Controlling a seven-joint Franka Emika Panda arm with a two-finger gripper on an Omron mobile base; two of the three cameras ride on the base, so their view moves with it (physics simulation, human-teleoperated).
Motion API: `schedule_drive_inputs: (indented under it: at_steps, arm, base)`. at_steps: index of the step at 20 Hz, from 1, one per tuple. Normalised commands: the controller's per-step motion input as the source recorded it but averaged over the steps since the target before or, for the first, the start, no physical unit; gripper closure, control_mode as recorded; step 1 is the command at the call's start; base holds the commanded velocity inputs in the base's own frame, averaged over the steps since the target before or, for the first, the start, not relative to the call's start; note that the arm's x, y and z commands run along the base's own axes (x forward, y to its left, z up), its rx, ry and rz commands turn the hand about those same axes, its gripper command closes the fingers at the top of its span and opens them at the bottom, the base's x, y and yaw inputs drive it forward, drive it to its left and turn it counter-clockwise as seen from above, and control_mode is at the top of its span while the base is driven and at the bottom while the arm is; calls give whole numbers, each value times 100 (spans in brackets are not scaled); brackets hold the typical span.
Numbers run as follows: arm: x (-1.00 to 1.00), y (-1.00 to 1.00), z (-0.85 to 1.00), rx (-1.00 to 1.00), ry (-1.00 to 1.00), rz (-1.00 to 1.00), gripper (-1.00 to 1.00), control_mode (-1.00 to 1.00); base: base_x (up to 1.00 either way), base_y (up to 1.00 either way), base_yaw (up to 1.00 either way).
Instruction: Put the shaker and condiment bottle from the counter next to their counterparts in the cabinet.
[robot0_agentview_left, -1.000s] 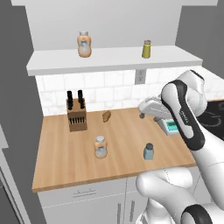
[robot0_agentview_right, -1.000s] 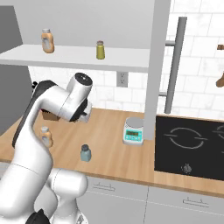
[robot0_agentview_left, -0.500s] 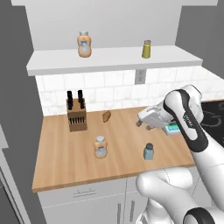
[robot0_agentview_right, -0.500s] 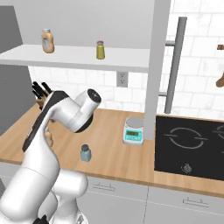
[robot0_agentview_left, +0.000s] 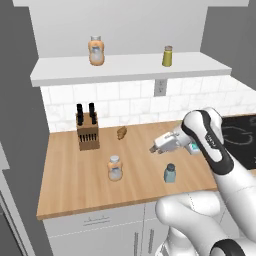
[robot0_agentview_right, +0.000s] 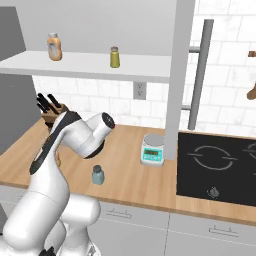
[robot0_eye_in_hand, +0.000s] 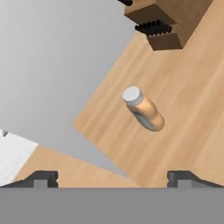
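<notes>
The condiment bottle (robot0_agentview_left: 115, 167) stands upright near the middle of the wooden tabletop (robot0_agentview_left: 70, 185), in front of the knife block (robot0_agentview_left: 86, 132) and well apart from it, and in the hand view it sits ahead of the gripper (robot0_eye_in_hand: 111, 177) with its pale cap (robot0_eye_in_hand: 131, 94) plain to see. It looks small, rigid and light, probably smooth plastic, so I'd guess it could tip or skid if nudged from one side; the rounded body just under the cap seems the sensible place to take hold, with one finger on each side. The fingers (robot0_eye_in_hand: 41, 178) are spread wide and hold nothing, hanging above the tabletop between the bottle and the small digital scale (robot0_agentview_right: 152, 151). The little blue-grey shaker (robot0_agentview_left: 170, 173) stands nearer the front edge, just below the hand; it is squat and should be steadier, though just as slick. Up on the open cabinet's shelf (robot0_agentview_left: 130, 70) the wider orange bottle (robot0_agentview_left: 96, 50) and the yellow-green shaker (robot0_agentview_left: 167, 56) stand well apart, with bare ledge beside each. The tabletop is flat and uncluttered apart from a small brown thing (robot0_agentview_left: 121, 132) by the tiled wall, and a black cooktop (robot0_agentview_right: 220, 167) lies off to the right, so there looks to be room for the lift.
</notes>
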Motion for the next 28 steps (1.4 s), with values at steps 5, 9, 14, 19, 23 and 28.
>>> schedule_drive_inputs:
  at_steps: [5, 9, 14, 19, 23, 28]
  arm:
    - [0, 13, -12, 13, 1, 3, -100, -100]
    - [0, 1, -22, 16, -5, 16, -100, -100]
    - [2, 3, -14, 11, -5, 15, -100, -100]
    - [0, 0, -3, 1, -1, 1, -100, -100]
    - [0, 7, -17, 7, -37, 23, -100, -100]
    - [0, 19, -8, 7, -27, 22, -100, -100]
  base:
    - [0, 0, 0]
    - [0, 0, 0]
    - [0, 0, 0]
    - [0, 0, 0]
    - [0, 0, 0]
    - [0, 0, 0]
